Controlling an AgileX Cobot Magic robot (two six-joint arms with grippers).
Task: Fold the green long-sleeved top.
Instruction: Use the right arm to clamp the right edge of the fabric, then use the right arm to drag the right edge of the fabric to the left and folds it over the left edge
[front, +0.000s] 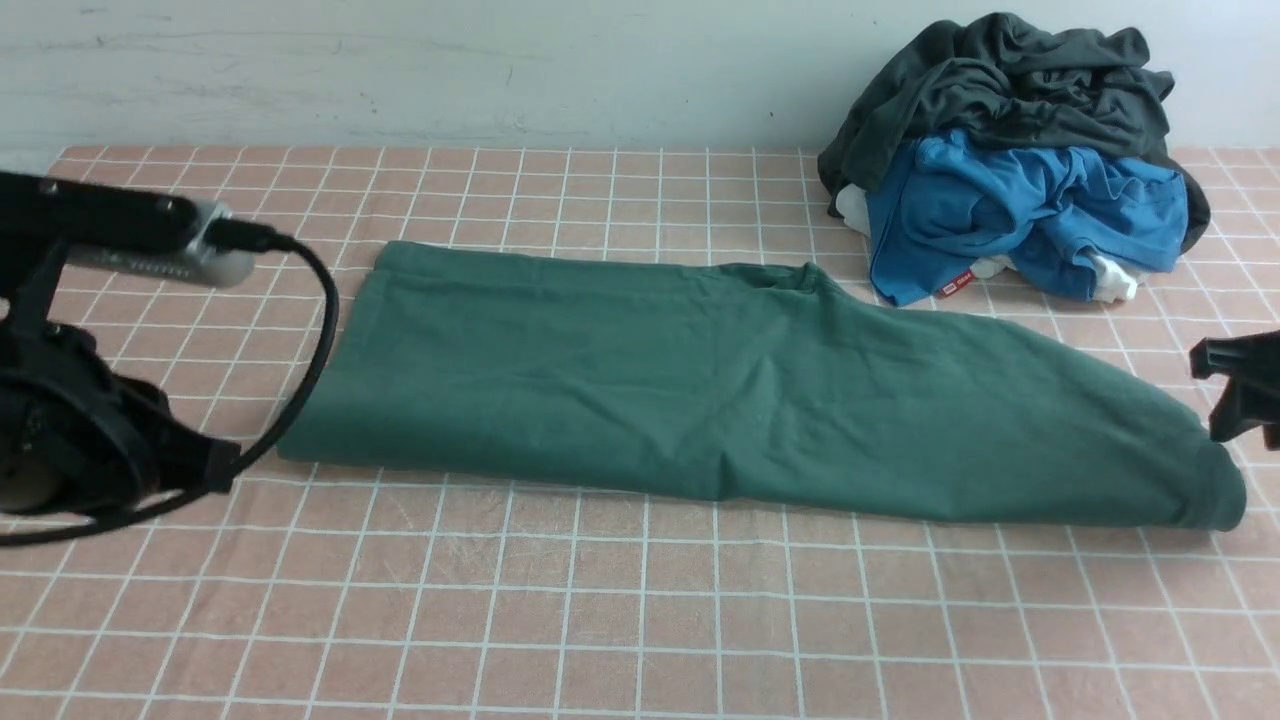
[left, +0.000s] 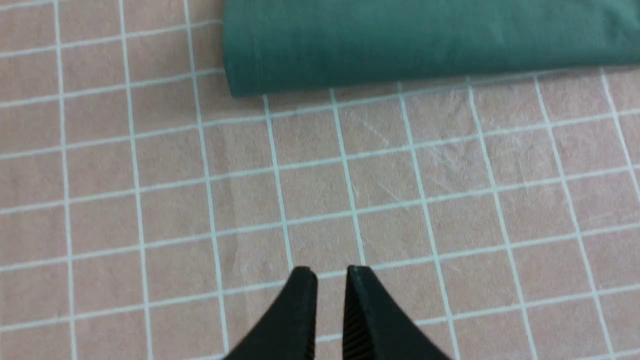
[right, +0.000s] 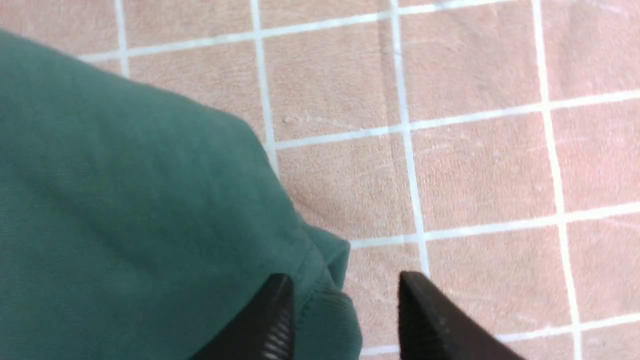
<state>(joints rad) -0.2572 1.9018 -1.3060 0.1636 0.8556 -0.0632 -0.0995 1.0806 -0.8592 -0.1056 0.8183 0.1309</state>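
Note:
The green long-sleeved top (front: 640, 385) lies flat on the pink checked table cloth (front: 600, 620), folded into a long band with one sleeve reaching right to its cuff (front: 1222, 500). My right gripper (right: 345, 295) is open just above that cuff (right: 327, 320); the cuff lies between the fingers and neither pad presses it. At the right edge of the front view this gripper (front: 1240, 395) hangs over the sleeve end. My left gripper (left: 330, 275) hovers over bare cloth short of the top's near left corner (left: 240, 82), with a narrow gap between its jaws and nothing in it.
A heap of a dark grey garment (front: 1010, 80) over a blue garment (front: 1010, 210) sits at the back right by the wall. My left arm (front: 80, 440) and its looping black cable (front: 325, 330) stand at the left beside the top's hem end.

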